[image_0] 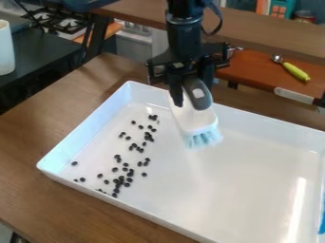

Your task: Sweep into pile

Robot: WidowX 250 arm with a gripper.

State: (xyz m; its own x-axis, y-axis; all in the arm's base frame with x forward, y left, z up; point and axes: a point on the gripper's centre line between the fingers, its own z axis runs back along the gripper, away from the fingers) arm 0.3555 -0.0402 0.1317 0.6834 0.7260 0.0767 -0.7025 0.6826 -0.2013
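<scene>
The arm (185, 38) was black, its visible stretch a thick, rounded column above the gripper (192, 95). A shinier band (184, 20) circled that column, well above the gripper, and a slim black cable (221, 20) curved out in a loop, also higher than the gripper. The gripper was black as well: a broad, angular frame with squared brackets at its sides, a small pale mark (178, 65) on its front, and long, narrow fingers (176, 90).

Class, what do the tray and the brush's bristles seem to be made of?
The tray looks like glossy white plastic, given the bright reflection inside, though enamel is possible. The bristles look like matte synthetic fibre, judging by their pale blue tufts.
</scene>
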